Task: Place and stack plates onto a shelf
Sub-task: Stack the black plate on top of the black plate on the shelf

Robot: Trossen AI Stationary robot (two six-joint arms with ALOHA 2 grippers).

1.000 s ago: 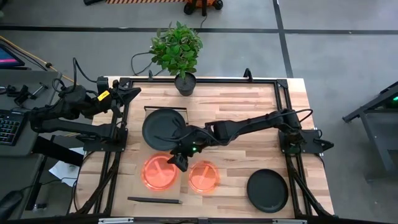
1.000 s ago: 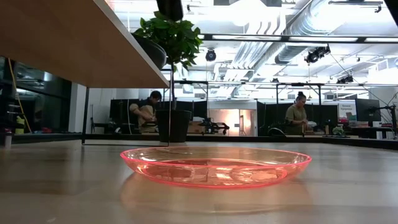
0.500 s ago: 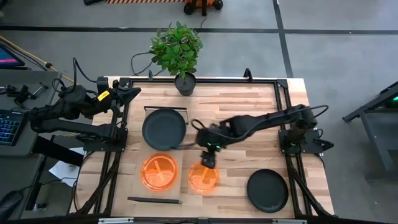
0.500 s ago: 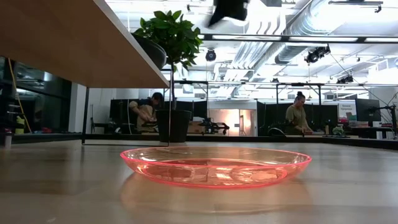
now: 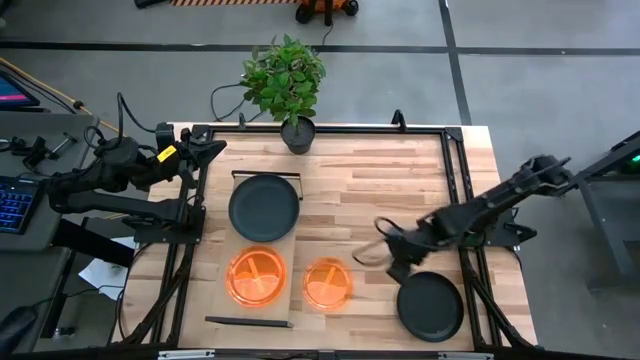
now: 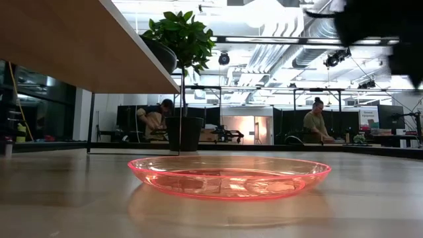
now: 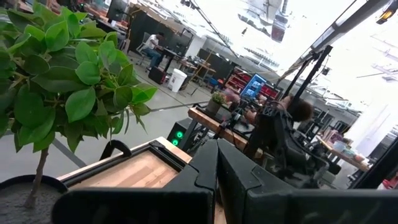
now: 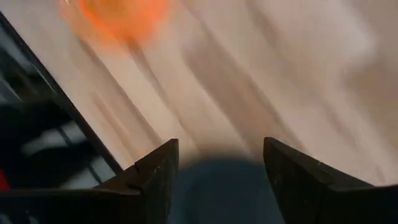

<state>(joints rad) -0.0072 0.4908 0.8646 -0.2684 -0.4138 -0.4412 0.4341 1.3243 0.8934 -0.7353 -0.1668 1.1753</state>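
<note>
The shelf is a pale board with black rails at its far and near ends. On it lie a dark plate and an orange plate. A second orange plate lies on the table beside the shelf. Another dark plate lies at the table's near right. My right gripper is open above that plate's far left rim and touches nothing. My left gripper is shut and waits at the table's far left corner.
A potted plant stands at the table's far edge, behind the shelf. Black frame bars run along the table's far, left and right sides. Bare tabletop lies between the shelf and the right arm's base. People sit at desks in the room.
My right gripper has swung quickly from the right rim of the shelf's orange plate, past the orange plate on the table, toward the table's right edge. It now hangs by the dark plate at the near right. No plate has shifted.
</note>
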